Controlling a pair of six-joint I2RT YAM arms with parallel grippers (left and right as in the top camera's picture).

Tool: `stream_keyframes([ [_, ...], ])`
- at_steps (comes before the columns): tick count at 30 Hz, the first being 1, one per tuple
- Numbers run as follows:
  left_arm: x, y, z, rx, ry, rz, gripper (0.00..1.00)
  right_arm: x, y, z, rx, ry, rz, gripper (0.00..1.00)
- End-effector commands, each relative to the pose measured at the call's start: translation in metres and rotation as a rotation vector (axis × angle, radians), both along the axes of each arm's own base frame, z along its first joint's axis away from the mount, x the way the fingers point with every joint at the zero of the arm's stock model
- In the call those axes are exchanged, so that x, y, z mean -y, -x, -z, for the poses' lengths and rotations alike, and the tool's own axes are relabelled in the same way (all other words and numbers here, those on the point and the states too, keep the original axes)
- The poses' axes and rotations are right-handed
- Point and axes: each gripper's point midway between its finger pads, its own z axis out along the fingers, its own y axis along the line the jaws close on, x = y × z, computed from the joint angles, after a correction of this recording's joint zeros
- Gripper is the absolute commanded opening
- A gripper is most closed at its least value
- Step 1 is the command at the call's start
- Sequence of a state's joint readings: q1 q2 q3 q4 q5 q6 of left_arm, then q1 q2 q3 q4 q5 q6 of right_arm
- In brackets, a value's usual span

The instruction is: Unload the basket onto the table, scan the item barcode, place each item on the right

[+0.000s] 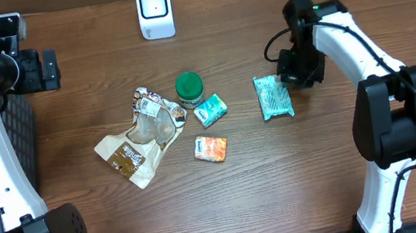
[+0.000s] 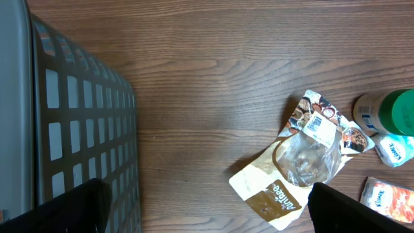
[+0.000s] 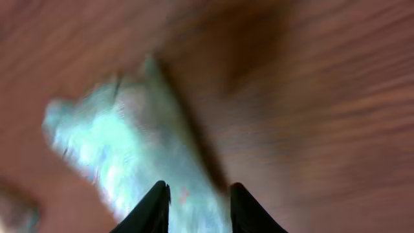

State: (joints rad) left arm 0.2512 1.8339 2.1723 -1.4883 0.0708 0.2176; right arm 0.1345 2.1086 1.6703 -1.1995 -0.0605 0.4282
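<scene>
Closest to the lens, the right claw [image 3: 198,194] shows two dark fingertips narrowly parted, with a blurred teal packet [image 3: 116,142] filling the gap and spreading beyond them. The blur hides whether they pinch it or only straddle its edge.

Far to the left, the left claw [image 1: 52,67] stands wide and empty beside a dark mesh basket [image 2: 84,129]. To its right, well apart from it, lie a brown snack pouch [image 1: 136,144], a green-lidded jar [image 1: 189,88], a small teal pack [image 1: 211,110] and an orange pack [image 1: 210,148].

The teal packet rests flat on the bench [image 1: 323,0] just left of the right claw, at its tips. Its long axis runs away from the robot. The white scanner [image 1: 154,10] sits farther left of that claw and beyond it.

Both arms are about equally near the scanner. The coming move likely turns the packet on the bench near where it lies, then lets it go.
</scene>
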Motion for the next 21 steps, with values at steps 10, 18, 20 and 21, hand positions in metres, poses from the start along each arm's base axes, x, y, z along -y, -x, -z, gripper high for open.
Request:
stream_keyframes([
  [10,-0.001,-0.002,0.001,0.000,-0.003,0.019,1.00,-0.005,-0.035,0.031,0.221,-0.022,-0.144,0.24],
  [18,-0.001,-0.002,0.001,0.000,-0.003,0.019,0.99,-0.067,-0.037,0.012,0.317,-0.331,-0.442,0.25],
  [20,-0.001,-0.002,0.001,0.000,-0.003,0.019,1.00,-0.081,-0.035,0.003,0.328,-0.405,-0.470,0.27],
  [21,-0.001,-0.002,0.001,0.000,-0.003,0.019,1.00,-0.086,-0.033,-0.002,0.331,-0.438,-0.486,0.27],
])
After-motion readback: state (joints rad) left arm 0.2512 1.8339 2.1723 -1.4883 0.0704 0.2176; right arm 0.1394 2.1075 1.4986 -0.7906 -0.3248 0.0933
